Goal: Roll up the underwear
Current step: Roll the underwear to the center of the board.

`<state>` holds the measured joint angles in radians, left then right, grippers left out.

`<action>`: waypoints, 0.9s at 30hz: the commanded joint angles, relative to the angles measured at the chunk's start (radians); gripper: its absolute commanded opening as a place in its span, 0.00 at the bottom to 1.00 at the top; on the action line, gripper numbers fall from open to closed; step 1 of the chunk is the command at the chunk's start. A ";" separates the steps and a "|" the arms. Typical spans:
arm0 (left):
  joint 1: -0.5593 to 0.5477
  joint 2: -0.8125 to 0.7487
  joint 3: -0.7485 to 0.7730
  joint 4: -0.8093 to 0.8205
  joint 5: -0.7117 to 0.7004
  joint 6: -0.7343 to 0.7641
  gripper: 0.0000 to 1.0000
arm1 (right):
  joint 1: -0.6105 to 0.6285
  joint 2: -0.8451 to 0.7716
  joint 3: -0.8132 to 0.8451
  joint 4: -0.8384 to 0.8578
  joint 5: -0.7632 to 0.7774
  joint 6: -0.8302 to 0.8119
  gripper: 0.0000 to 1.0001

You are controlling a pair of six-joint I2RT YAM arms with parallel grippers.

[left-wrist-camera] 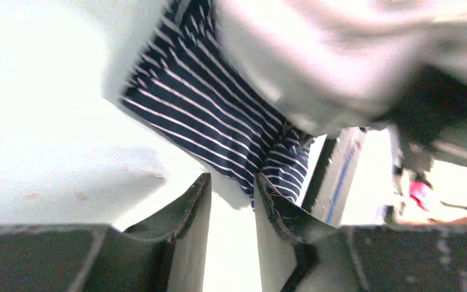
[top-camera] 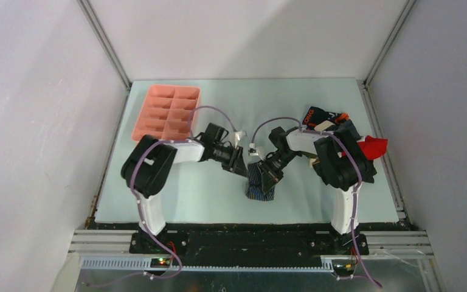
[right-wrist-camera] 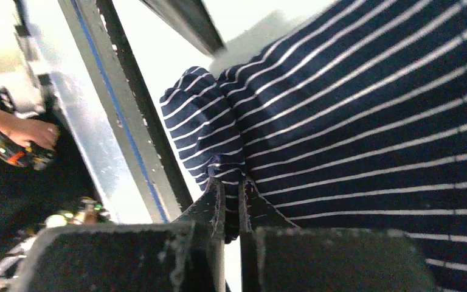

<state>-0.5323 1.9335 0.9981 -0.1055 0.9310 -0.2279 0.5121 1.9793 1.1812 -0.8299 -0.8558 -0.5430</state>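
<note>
Navy soft cloth briefs with thin white stripes (top-camera: 260, 187) lie bunched on pale green table (top-camera: 188, 201), centre-front. Right gripper (right-wrist-camera: 231, 190) jaws nearly closed, pinching fold of striped cloth. Left gripper (left-wrist-camera: 231, 182) just beside cloth edge, jaws narrowly apart, nothing between. Heap of other briefs (top-camera: 334, 125) far right; pink compartmented plastic tray (top-camera: 165, 109) far left.
</note>
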 commanded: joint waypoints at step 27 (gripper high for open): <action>-0.548 -0.481 -0.614 0.722 -0.686 1.240 0.49 | -0.014 0.197 0.074 -0.133 0.196 0.137 0.00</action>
<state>-1.0615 1.4227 0.4000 0.4801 0.3038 0.9207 0.4873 2.1159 1.2873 -0.9722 -0.8707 -0.3706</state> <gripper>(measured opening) 0.483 0.047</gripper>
